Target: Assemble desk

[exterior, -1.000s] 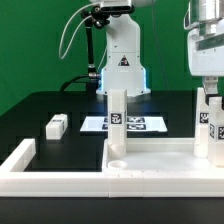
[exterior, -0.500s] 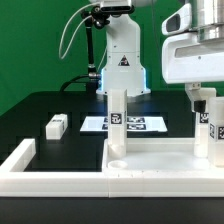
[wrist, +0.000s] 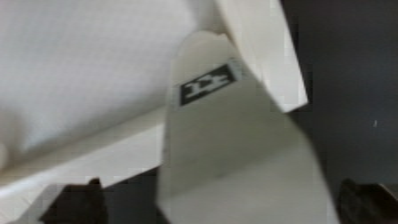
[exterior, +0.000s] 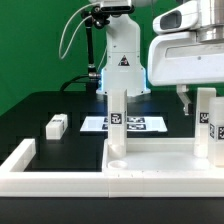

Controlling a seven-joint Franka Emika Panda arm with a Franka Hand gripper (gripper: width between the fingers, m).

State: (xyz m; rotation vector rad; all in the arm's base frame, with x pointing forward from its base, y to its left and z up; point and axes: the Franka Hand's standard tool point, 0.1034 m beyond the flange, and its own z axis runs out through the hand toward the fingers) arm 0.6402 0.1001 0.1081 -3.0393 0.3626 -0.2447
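The white desk top lies at the front on the exterior view's right. Three white legs stand upright on it: one at its left corner, two on the right. My gripper hangs open just above and beside the top of a leg on the right, not holding it. In the wrist view that tagged leg rises between my dark fingertips, with the gripper spread wide of it. A loose leg block lies on the black table at the left.
The marker board lies flat behind the desk top. A long white bar with a side arm running back sits at the front left. The robot base stands at the back, before a green wall.
My gripper has let go of a leg on the right, sunk slightly and shifted toward the exterior view's left. The leg stays upright on the desk top.
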